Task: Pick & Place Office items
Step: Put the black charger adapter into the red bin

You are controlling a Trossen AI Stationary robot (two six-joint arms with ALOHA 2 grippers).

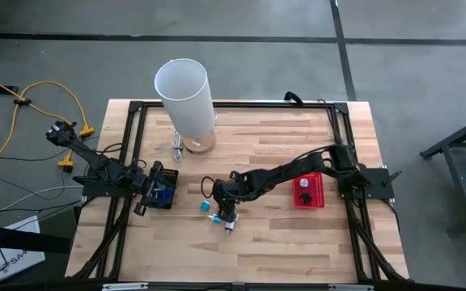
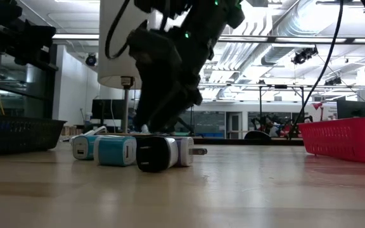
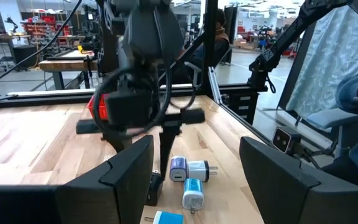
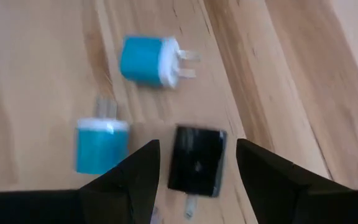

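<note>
The office items here are small plug blocks lying on the wooden table (image 1: 281,242). The right wrist view shows a black one (image 4: 196,160) and two teal ones (image 4: 148,60) (image 4: 101,146). In the low view several lie side by side: teal (image 2: 115,152), black (image 2: 154,154), white (image 2: 185,151). My right gripper (image 4: 197,144) slants down at mid-table (image 1: 223,212), open. Its fingers stand either side of the black block, and I see no touch. My left gripper (image 3: 196,143) waits level at the table's left side, open, with nothing between its fingers.
A red mesh basket (image 1: 308,190) sits to the right of the blocks, under my right arm. A tall white cylinder (image 1: 184,93) stands on a round base at the far edge. A dark mesh basket (image 2: 18,134) is at the low view's left. Black frame rails (image 1: 132,162) border the table.
</note>
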